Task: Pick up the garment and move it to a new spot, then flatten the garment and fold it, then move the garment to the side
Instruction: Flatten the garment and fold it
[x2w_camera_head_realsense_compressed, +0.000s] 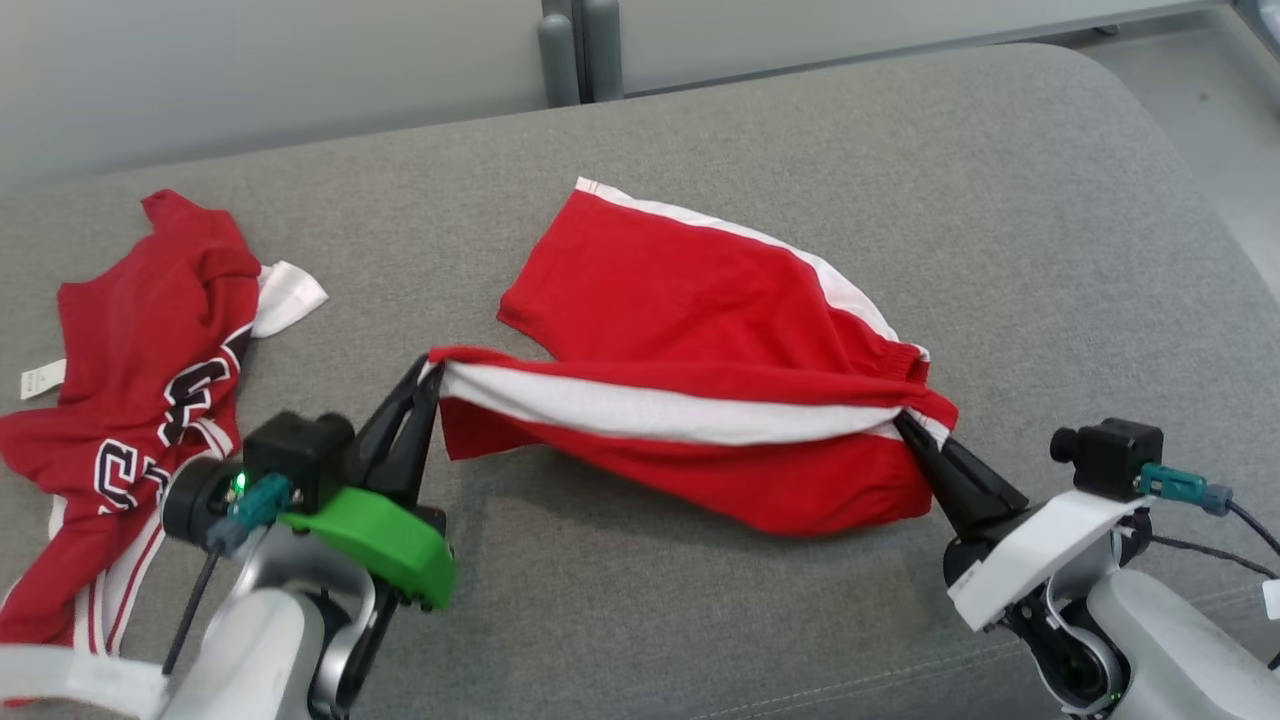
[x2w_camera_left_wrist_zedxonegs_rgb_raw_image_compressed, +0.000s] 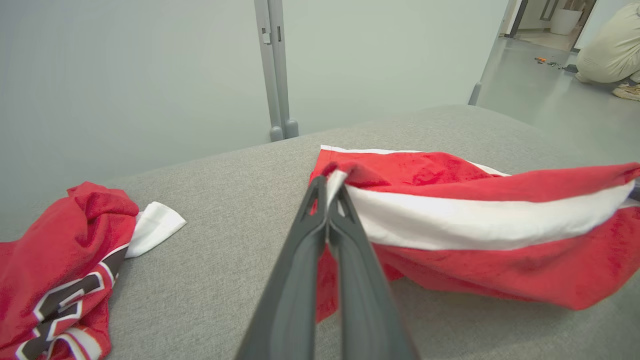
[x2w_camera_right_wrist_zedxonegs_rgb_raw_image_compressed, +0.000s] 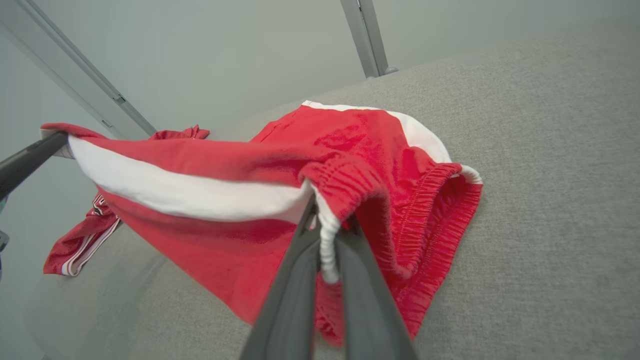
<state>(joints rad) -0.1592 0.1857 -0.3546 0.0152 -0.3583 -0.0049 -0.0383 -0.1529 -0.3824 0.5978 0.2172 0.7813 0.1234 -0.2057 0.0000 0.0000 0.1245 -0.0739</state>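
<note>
The garment (x2w_camera_head_realsense_compressed: 690, 340) is a pair of red shorts with white side stripes, lying mid-surface with its near edge lifted and stretched between both grippers. My left gripper (x2w_camera_head_realsense_compressed: 428, 378) is shut on the leg hem at the shorts' left end; the left wrist view has the shorts (x2w_camera_left_wrist_zedxonegs_rgb_raw_image_compressed: 475, 215) pinched at my gripper (x2w_camera_left_wrist_zedxonegs_rgb_raw_image_compressed: 329, 187). My right gripper (x2w_camera_head_realsense_compressed: 905, 422) is shut on the elastic waistband at the right end; in the right wrist view the shorts (x2w_camera_right_wrist_zedxonegs_rgb_raw_image_compressed: 260, 175) bunch over my gripper (x2w_camera_right_wrist_zedxonegs_rgb_raw_image_compressed: 327, 225). The far half rests on the grey cushion (x2w_camera_head_realsense_compressed: 900, 170).
A crumpled red jersey (x2w_camera_head_realsense_compressed: 150, 400) with white trim and lettering lies at the left, also seen as the jersey (x2w_camera_left_wrist_zedxonegs_rgb_raw_image_compressed: 55, 280). A grey post (x2w_camera_head_realsense_compressed: 578, 50) stands behind the cushion against a pale wall. A crouching person (x2w_camera_left_wrist_zedxonegs_rgb_raw_image_compressed: 607, 50) is on the floor far right.
</note>
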